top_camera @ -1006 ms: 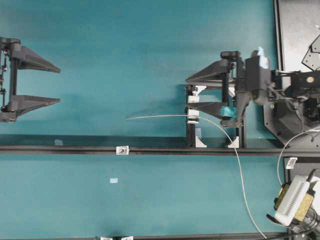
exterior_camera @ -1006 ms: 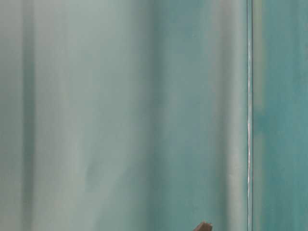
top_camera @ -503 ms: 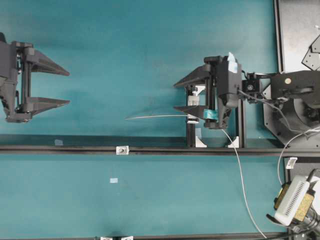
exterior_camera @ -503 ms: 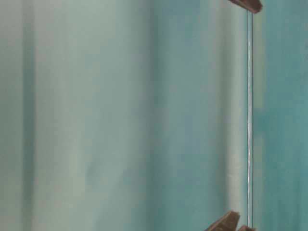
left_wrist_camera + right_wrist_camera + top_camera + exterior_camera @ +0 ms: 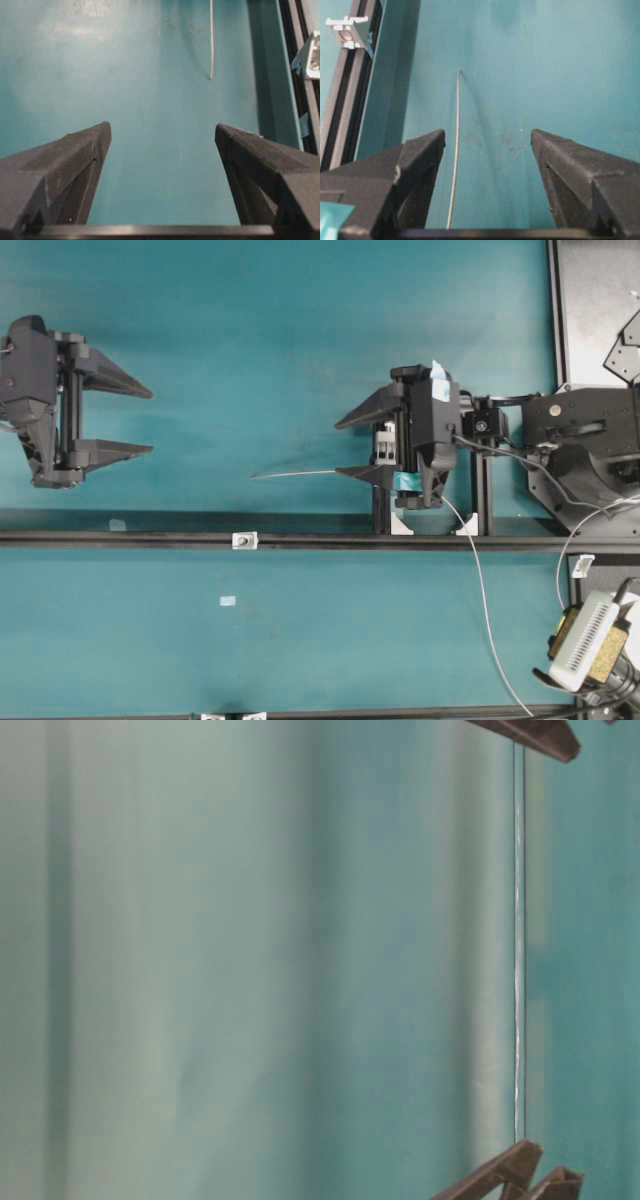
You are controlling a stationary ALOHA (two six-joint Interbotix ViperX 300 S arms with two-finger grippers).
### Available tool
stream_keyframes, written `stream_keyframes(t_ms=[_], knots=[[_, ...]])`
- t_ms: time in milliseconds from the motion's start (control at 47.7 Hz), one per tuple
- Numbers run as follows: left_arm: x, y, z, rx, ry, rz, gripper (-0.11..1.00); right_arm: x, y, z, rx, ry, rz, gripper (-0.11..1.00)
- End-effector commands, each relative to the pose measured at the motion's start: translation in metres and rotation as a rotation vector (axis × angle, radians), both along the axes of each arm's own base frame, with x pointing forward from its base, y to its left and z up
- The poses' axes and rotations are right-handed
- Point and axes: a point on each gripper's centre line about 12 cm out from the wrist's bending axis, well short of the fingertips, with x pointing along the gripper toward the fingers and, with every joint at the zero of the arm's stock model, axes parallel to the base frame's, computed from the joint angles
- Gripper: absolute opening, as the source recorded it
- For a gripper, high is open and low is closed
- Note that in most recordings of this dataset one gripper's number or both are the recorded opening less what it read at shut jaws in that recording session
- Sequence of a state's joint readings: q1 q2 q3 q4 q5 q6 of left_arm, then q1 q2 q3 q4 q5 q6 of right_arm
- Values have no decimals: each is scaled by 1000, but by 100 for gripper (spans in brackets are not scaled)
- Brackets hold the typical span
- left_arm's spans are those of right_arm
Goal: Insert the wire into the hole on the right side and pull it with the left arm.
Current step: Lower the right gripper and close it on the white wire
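Both pincers stand wide apart in the jaws and hold nothing. From overhead, the left pincer (image 5: 150,421) sits at the nine o'clock edge of the teal bench (image 5: 250,330), pointing toward three o'clock, with broad bare bench between it and the right pincer (image 5: 338,449), which points back toward nine o'clock from right of centre. That same view alone shows the long black rail (image 5: 150,539) crossing the bench below both arms, the small silver-white bracket (image 5: 244,539) fixed on it, and the wire (image 5: 310,473) running from under the right pincer's lower finger toward nine o'clock, its free tip lying well short of the left pincer; its other end curves down toward five o'clock across the rail.

The right wrist view adds that the wire lies on the bench just inside the left-hand finger (image 5: 415,160), not gripped. The left wrist view shows the wire's tip at twelve o'clock, well apart from both fingers. The table-level view is blurred; only dark fingertips and a thin bright line show.
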State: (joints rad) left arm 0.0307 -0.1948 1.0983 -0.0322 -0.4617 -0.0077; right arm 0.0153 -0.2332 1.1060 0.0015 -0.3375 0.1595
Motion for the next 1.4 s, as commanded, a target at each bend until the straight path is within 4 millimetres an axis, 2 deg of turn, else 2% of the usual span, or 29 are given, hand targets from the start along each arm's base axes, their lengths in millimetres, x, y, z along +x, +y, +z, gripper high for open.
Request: stream_keyframes(t_ms=[0, 671, 1383], knots=[[6, 1, 7, -1, -28, 6, 87, 7, 1, 6, 2, -25, 2, 79], [10, 3, -4, -2, 6, 12, 87, 39, 3, -21, -1, 46, 6, 79], [10, 4, -5, -1, 9, 14, 87, 55, 2, -35, -1, 58, 5, 79]])
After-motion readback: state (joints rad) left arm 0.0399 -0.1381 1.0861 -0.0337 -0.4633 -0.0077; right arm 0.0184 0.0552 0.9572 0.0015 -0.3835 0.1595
